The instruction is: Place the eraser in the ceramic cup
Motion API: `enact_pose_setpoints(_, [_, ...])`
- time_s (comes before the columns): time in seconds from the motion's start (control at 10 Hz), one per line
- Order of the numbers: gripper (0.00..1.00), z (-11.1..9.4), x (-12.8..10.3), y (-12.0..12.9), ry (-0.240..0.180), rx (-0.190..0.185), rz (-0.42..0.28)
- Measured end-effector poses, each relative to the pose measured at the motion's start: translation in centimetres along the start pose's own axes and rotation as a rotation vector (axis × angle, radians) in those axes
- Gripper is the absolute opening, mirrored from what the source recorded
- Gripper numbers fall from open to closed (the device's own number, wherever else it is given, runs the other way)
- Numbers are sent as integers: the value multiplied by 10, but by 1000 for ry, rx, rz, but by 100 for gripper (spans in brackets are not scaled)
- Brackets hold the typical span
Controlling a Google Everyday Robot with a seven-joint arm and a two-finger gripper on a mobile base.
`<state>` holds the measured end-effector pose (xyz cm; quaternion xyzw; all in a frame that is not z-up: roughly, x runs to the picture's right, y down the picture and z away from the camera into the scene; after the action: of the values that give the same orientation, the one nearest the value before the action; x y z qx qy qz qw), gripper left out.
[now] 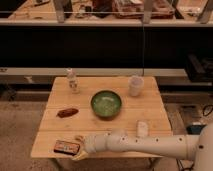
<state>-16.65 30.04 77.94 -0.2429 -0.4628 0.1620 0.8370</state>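
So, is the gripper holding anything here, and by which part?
No, nothing yet. The gripper sits at the end of the eraser nearest the arm; it lies flat on the table.

No legible text, label, brand, number or sign appears on any item. The patterned face of the eraser (67, 147) shows no readable characters. The bottle (73, 80) shows no readable label. The gripper (80, 147) is at 7 o'clock on the table (85, 122), at the eraser's 3 o'clock end
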Motion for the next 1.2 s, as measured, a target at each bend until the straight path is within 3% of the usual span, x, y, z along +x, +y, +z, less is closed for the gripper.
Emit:
enact_pose_setpoints(0.3, [13, 5, -4, 2, -5, -21, 15])
enact_pose_setpoints(0.5, [1, 7, -9, 3, -12, -32, 22])
enact_pose_setpoints(0.9, [0, 6, -35, 12, -29, -68, -10])
enact_pose_setpoints(1.2, [0, -6, -49, 2, -18, -49, -40])
